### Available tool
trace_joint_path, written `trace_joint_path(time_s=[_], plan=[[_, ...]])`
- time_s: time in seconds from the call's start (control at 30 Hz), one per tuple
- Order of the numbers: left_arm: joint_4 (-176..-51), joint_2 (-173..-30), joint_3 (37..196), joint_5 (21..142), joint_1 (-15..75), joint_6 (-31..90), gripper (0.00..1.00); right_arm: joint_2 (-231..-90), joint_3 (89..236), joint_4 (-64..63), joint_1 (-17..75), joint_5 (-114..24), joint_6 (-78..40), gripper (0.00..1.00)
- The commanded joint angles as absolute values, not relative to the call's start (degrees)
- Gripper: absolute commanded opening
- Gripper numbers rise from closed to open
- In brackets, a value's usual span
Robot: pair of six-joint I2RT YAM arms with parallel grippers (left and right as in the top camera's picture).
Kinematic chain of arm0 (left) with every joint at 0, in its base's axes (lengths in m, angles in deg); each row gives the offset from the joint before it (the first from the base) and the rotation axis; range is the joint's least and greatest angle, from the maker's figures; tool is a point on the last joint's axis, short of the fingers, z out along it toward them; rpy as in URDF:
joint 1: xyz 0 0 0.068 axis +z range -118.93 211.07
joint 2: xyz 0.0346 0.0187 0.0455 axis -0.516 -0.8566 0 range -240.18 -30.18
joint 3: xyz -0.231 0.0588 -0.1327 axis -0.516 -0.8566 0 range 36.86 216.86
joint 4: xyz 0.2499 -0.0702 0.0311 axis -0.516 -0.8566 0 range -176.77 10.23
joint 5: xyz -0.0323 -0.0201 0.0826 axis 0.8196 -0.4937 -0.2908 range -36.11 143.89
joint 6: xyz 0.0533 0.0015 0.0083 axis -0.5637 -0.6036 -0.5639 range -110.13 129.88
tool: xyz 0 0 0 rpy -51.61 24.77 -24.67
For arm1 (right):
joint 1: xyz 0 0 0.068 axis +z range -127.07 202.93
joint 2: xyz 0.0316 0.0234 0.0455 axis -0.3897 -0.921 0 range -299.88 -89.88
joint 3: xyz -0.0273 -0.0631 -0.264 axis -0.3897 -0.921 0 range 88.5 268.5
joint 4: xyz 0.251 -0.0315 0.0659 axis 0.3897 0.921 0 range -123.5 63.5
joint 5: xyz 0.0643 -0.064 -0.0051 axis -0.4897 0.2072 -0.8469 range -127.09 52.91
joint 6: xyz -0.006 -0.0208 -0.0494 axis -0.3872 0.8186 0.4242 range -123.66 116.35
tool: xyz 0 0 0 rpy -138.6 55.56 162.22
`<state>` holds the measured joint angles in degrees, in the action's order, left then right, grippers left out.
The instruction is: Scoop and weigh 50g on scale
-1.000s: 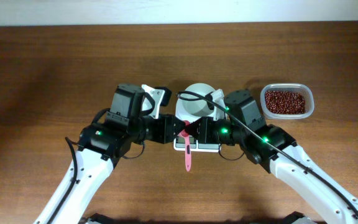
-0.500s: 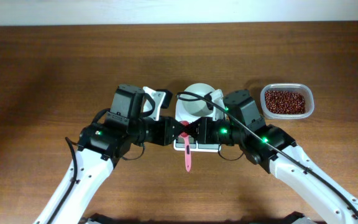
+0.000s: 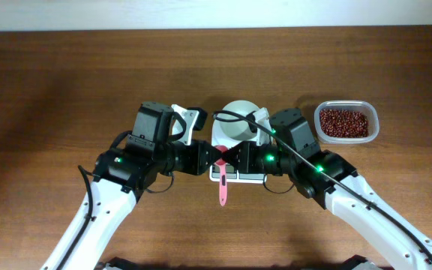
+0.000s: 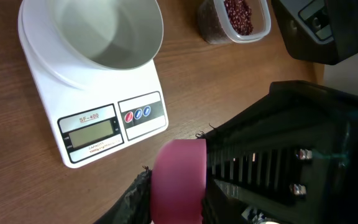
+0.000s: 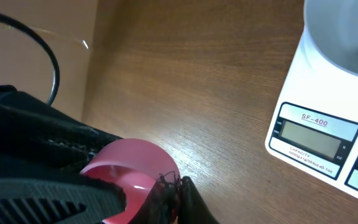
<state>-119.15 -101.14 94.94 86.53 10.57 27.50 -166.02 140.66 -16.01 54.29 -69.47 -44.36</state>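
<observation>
Above wood-grain tabletop (image 3: pixel 51 82), left pincer (image 3: pixel 217 157) and right pincer (image 3: pixel 228 157) both clamp pink scoop (image 3: pixel 223 191), white scale (image 3: pixel 236 129) beneath, pale strip (image 3: pixel 201 13) beyond

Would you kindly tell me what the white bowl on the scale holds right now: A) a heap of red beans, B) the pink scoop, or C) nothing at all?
C: the left wrist view shows the bowl on the scale with only its bare white inside, while the red beans sit in their clear tub beside it.
</observation>
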Motion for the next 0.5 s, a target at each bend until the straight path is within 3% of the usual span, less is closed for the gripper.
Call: trace_joint_path(time_s=[0.0,0.47], plan=[[-119.21,-101.54,95.40,85.31,10.71,27.20,0.18,-165.69,140.97,-16.84,54.46,-70.14,-44.58,0.15],[-118.84,-101.54,95.40,77.77,10.71,27.20,0.17,-165.69,140.97,-18.10,54.42,-71.19,-44.58,0.22]])
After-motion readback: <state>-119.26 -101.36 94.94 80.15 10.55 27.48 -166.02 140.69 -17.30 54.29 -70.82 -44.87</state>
